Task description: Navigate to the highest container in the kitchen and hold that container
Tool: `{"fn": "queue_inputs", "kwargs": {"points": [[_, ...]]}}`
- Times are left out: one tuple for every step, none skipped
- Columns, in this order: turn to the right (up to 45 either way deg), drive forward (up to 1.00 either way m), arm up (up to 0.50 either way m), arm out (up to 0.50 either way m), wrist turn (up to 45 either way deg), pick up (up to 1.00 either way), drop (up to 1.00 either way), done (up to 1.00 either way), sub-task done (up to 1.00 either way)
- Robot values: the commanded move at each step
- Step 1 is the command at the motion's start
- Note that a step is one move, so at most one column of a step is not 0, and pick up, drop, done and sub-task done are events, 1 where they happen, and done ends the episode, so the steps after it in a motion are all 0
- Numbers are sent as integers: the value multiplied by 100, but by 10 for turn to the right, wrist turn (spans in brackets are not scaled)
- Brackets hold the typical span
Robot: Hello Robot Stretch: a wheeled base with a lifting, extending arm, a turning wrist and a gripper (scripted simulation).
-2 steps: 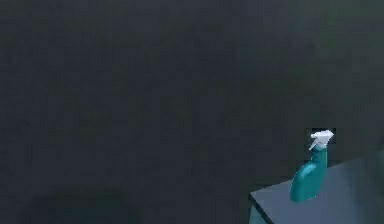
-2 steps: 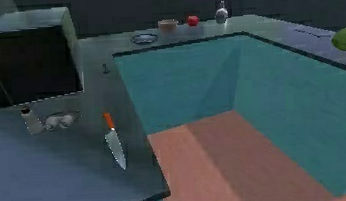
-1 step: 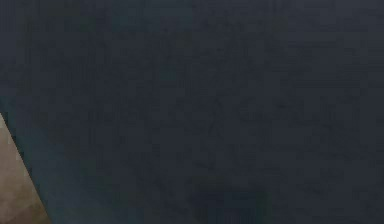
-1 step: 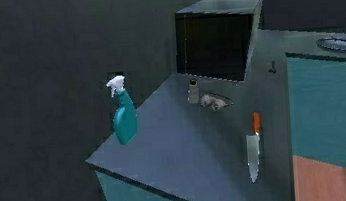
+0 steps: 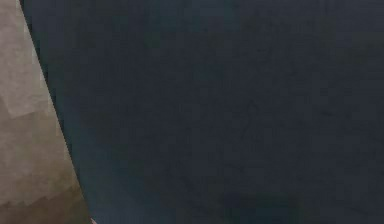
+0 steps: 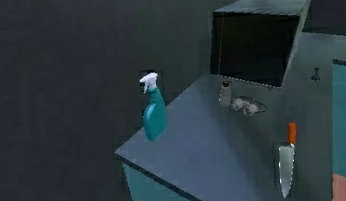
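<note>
Since the forward view has a big dark panel (image 5: 220, 110) right up close, with a tan strip (image 5: 25, 130) down its left, I'm going by the arm side view for everything else. Biggest thing there is the grey-blue desk (image 6: 209, 146) with teal fronts below it, set against a dark wall. At the back of it sits a black box (image 6: 258, 43), which looks like a microwave to me. Next down in size is the bottle (image 6: 154, 110): a teal spray bottle with a white trigger head, standing upright near the desk's left corner, well apart from the box. Then there's a knife (image 6: 286, 162) with an orange handle lying flat near the front edge, a little shaker (image 6: 225, 93) just in front of the box, and beside that a small grey blob (image 6: 249, 106) I can't identify.

My guess is the bottle is the container the task means, since nothing else container-like here stands taller, but that's a judgement call. Handling-wise I'd expect thin plastic, light, a bit slick, and top-heavy enough to tip if bumped from the side. It'll probably give a little under pressure but won't break. I'd take it around the body, just under the neck. Grabbing it by the trigger head would let it swing.

The hand: honestly can't tell its state from these.
</note>
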Motion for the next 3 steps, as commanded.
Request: {"fn": "queue_inputs", "kwargs": {"points": [[0,0,50,0,0,0,0,0,0],[0,0,38,0,0,0,0,0,0],[0,0,0,24,0,0,0,0,0]]}}
